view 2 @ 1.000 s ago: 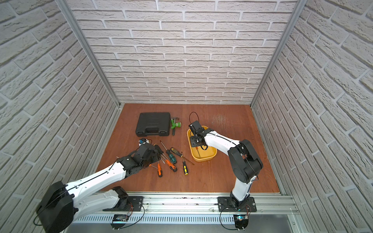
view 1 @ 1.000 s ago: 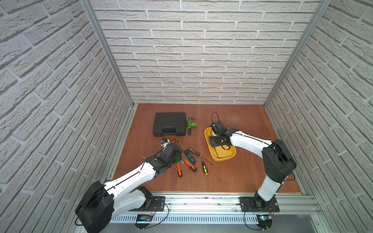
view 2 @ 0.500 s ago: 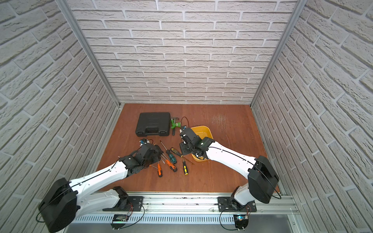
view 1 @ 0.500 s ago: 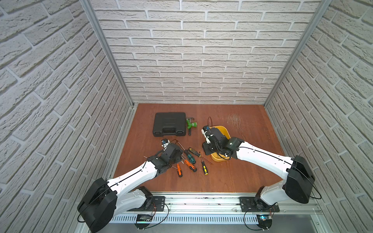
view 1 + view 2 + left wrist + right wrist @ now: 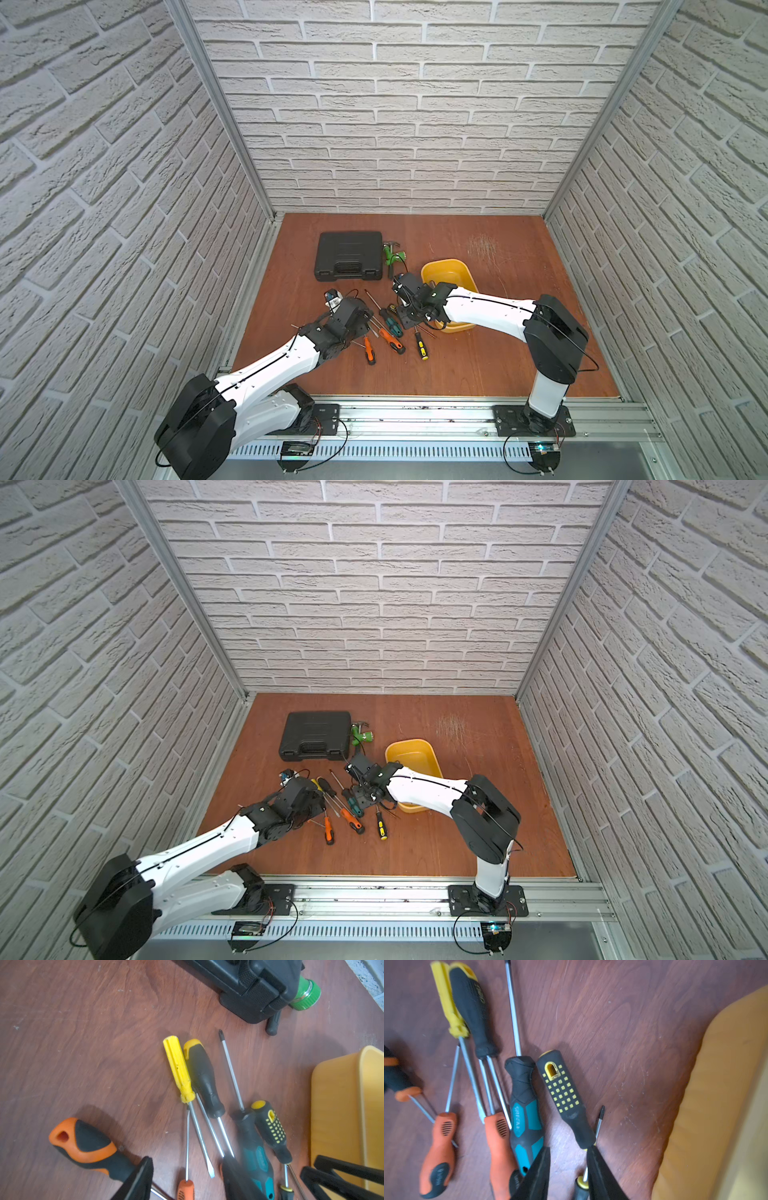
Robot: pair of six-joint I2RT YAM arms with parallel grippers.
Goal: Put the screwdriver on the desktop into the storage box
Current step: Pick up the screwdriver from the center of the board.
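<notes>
The left arm lies low and stretched out from the near rail, its wrist tipped down so the left pincer hangs over the screwdrivers. Its jaws stand well apart and grip nothing. In the wrist view a small orange handle and several bare shafts lie on the table between its black fingers.

The right arm rises upright from its base, folds, and reaches flat across the near end of the storage box. Its wrist bends down at the side of the box that faces the left arm. The right pincer is partly open and empty, with bare wood showing between the fingers. One finger sits at the neck of the black-and-yellow dotted screwdriver; I can't tell whether it touches.

The screwdrivers I can see lie on the table just beside the box, on that same side. A teal-and-black screwdriver lies just beside the dotted one. A black tool case sits farther from the box, with a green-handled tool between the two, lying close beside the case.

The right forearm covers the near end of the box. In both top views the fingers of both pincers are lost under their wrists. In the wrist views the box wall is a blur and some handles are cut off at the edge.
</notes>
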